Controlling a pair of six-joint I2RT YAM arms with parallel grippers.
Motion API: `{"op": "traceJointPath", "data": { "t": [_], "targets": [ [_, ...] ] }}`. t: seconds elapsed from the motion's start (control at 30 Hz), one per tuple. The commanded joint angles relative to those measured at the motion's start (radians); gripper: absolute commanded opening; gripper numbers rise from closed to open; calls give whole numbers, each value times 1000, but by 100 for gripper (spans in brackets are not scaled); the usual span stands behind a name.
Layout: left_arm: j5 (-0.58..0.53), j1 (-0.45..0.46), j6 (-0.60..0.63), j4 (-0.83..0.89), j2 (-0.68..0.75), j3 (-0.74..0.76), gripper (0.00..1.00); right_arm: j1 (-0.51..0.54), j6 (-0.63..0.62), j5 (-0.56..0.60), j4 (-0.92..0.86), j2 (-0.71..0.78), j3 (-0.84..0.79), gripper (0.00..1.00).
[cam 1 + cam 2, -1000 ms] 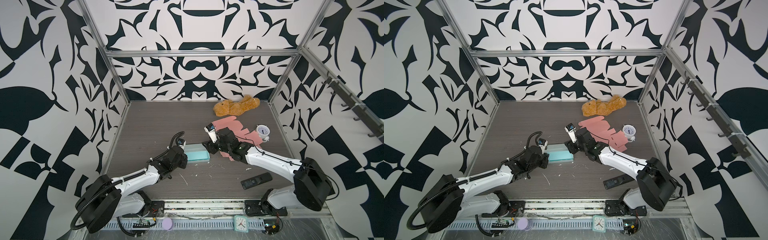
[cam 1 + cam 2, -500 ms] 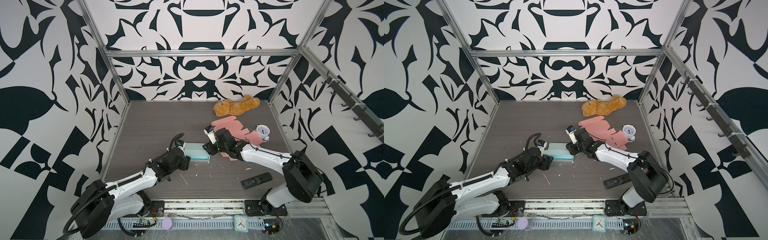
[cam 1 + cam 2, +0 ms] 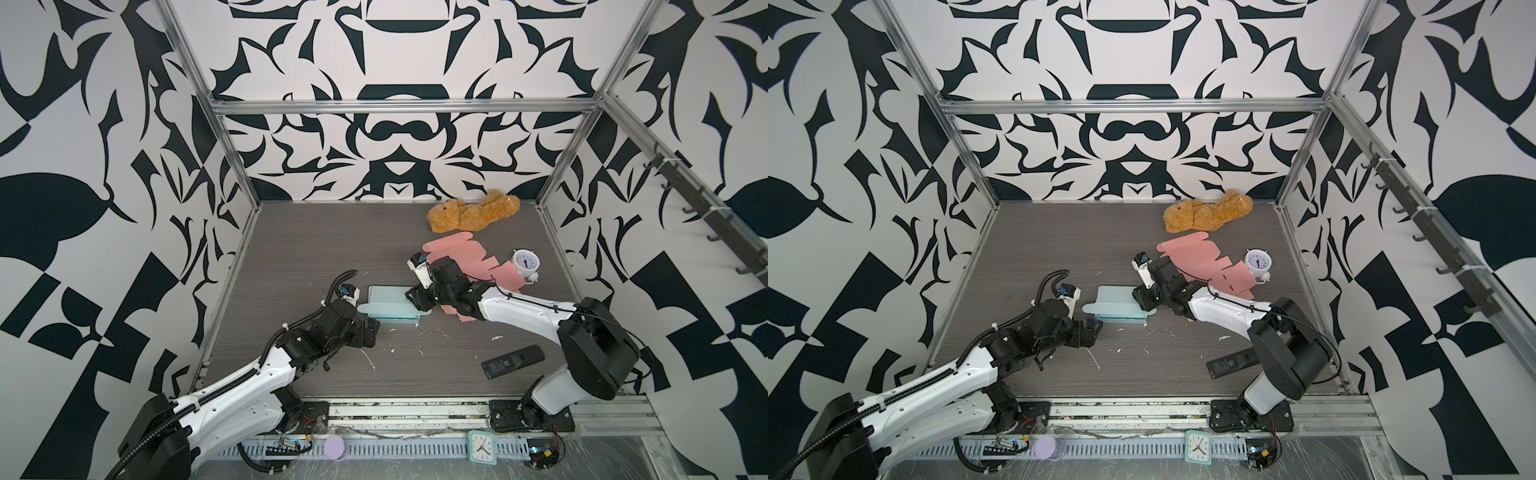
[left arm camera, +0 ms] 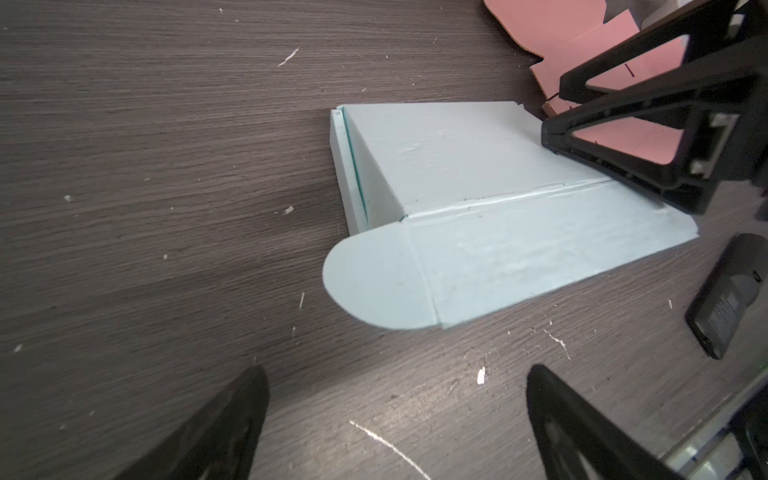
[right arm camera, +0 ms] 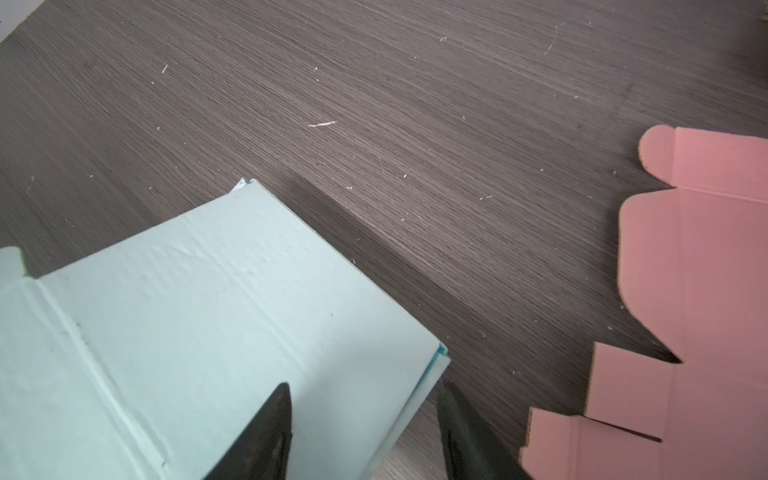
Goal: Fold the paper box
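Note:
The light blue paper box [image 3: 388, 305] [image 3: 1117, 305] lies partly folded mid-table. Its lid panel slopes down to a front flap with a rounded tab [image 4: 374, 282] sticking out clear of the table. My left gripper [image 3: 370, 332] [image 4: 397, 370] stands open and empty just in front of the box's left end, not touching it. My right gripper [image 3: 417, 301] [image 5: 363, 385] straddles the box's right side wall [image 5: 428, 382]. One finger is over the lid panel and the other is outside the wall, with a gap showing.
A flat pink box blank [image 3: 469, 262] lies behind my right arm. A white alarm clock [image 3: 525, 262] stands at its right end, and a brown teddy bear [image 3: 473, 214] lies at the back. A black remote [image 3: 512, 361] is front right. Paper scraps dot the table.
My left gripper has opened, let go of the box's left end and drawn back toward the front. The right gripper stays at the box's right edge.

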State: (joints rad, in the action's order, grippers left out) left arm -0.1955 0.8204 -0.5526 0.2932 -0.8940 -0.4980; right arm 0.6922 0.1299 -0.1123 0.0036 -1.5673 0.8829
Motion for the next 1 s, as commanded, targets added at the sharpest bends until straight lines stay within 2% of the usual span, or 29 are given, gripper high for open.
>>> {"op": "traceJointPath", "data": {
  "t": [0.0,0.2,0.3,0.4,0.53,0.6,0.97],
  "targets": [
    [-22,2,14,98,38,-72,99,-5,7,-11,15,-3,28,58],
    [-66,1,46,226,22,-179,99,-10,6,-21,15,-7,34,58],
    [-50,-8,60,229,-10,-223,99,-10,6,-24,13,-6,35,58],
    [18,-69,75,226,-72,-275,100,-11,8,-27,9,-7,36,58],
    [189,-195,55,145,-186,-299,86,-11,13,-32,5,-7,37,57],
    [209,-209,51,124,-243,-317,80,-11,14,-33,1,-3,36,57],
    [262,-251,51,21,-420,-325,75,-11,24,-47,1,26,15,57]
  ]
}}
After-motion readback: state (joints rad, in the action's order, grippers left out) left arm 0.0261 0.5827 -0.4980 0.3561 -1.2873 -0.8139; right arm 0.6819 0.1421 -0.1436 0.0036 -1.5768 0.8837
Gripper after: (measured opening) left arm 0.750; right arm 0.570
